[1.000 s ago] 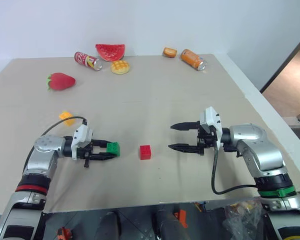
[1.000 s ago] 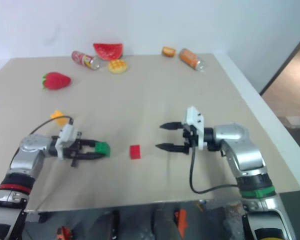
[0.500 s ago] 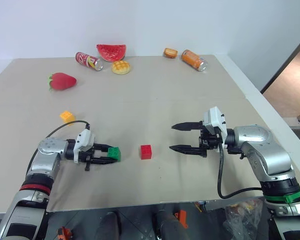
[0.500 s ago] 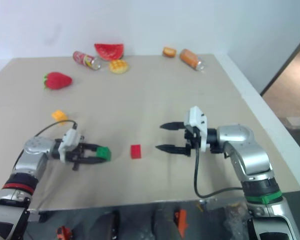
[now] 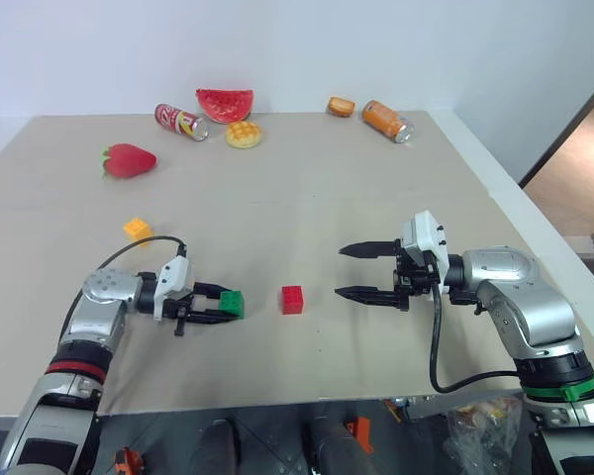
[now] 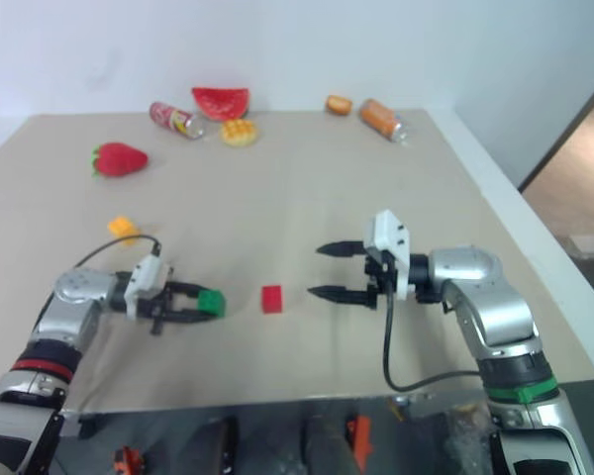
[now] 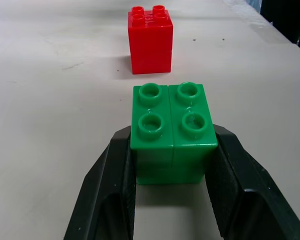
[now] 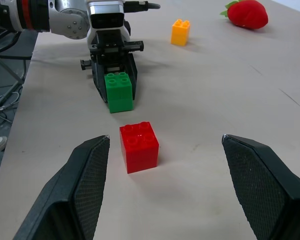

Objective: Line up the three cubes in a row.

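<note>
Your left gripper (image 5: pixel 221 306) is clamping the green cube (image 7: pixel 172 131) by its smooth side walls, just left of the red cube (image 5: pixel 292 299) on the surface (image 5: pixel 307 198); the right gripper (image 5: pixel 350 271) is gaping empty. The yellow-orange cube (image 5: pixel 137 229) is sitting far-left. They look light, rigid and slick, so keep squeezing flat faces, not studs.

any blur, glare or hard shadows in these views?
Left wrist view: green cube sharp, soft shadow beneath, no glare. Right wrist view: red cube crisp, own pincer fingers soft up close. Head views: even light, faint shadows, no glare on table.
</note>
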